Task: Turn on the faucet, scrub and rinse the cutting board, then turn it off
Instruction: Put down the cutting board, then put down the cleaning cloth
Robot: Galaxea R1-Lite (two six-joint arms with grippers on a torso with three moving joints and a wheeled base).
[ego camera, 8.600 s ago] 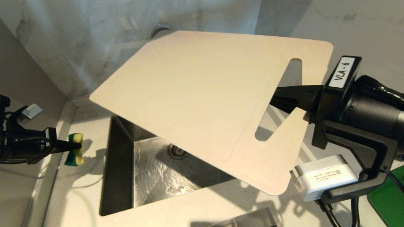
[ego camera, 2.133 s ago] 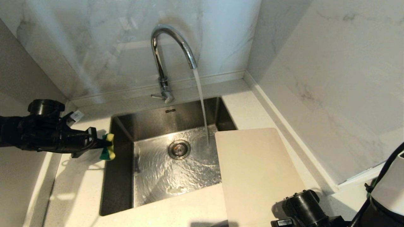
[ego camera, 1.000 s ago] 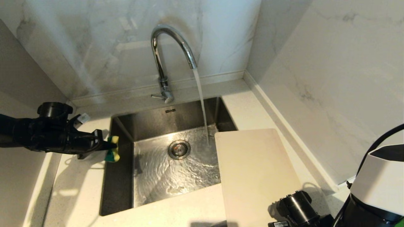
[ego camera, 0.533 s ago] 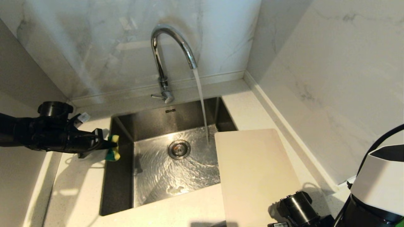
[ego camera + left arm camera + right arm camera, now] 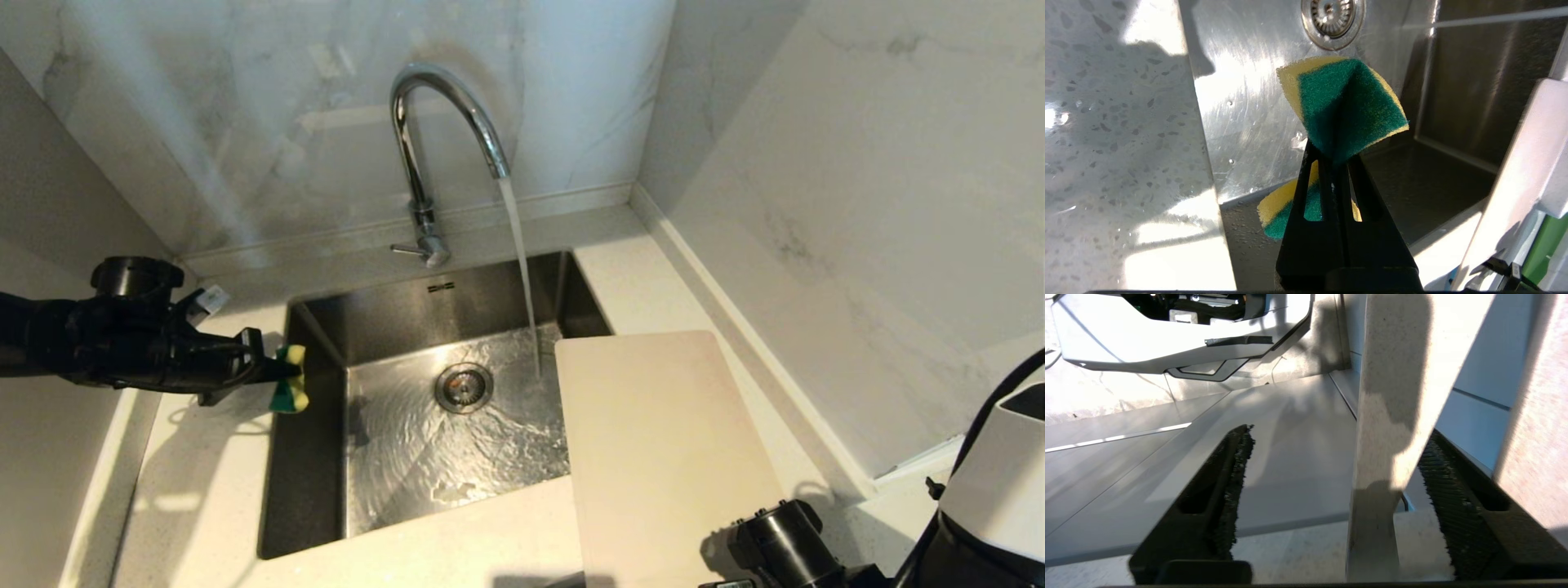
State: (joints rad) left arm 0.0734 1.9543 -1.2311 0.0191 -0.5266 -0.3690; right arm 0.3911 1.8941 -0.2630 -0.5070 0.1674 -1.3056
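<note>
Beside the steel sink [image 5: 310, 506], left fingers [image 5: 1333, 163] pinch a spongy scourer [image 5: 1343, 106]; right fingers [image 5: 1331, 457] gape around the board's [image 5: 661, 441] edge.

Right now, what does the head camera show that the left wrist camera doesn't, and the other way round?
Only the head view shows the faucet itself; both show the water running and the cutting board by the sink. Only the left wrist view shows closely how the left pincer pinches the sponge into a fold. Both show the sponge, the pincer, the sink and its drain.

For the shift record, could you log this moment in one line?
faucet: running | cutting board: on counter | left gripper: shut on sponge | right gripper: open
</note>
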